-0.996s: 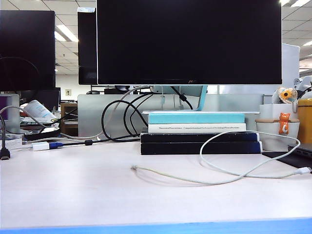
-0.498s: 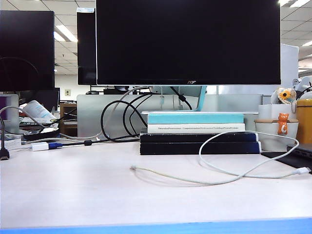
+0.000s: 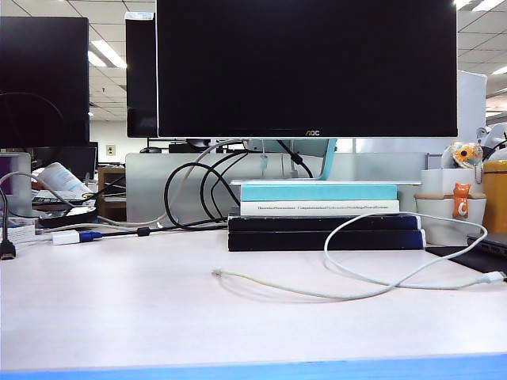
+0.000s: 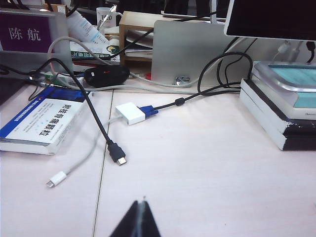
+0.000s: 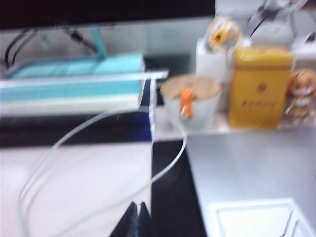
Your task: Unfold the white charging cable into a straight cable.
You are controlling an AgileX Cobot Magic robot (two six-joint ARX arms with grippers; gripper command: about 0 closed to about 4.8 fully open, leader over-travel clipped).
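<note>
White charging cable (image 3: 372, 273) loose on table (image 3: 119, 309), one big loop before stacked books (image 3: 325, 229), plug ends apart. Left gripper (image 4: 142, 217) pinched closed, empty, above bare table near black HDMI plug (image 4: 117, 154). Right gripper (image 5: 138, 217) closed, empty, over loop's edge.

Neither arm is seen in the exterior view, and of the left gripper (image 4: 139, 213) and right gripper (image 5: 137, 212) only closed dark fingertips are shown at the frame edge of their wrist views. The right wrist view is blurred throughout, so the white charging cable (image 5: 89, 148) is cut off at the edge and its plugs go unseen. The print on the yellow tin (image 5: 259, 86) cannot be read, and the small orange figure (image 5: 185, 102) on the cup is perhaps a cat.
</note>
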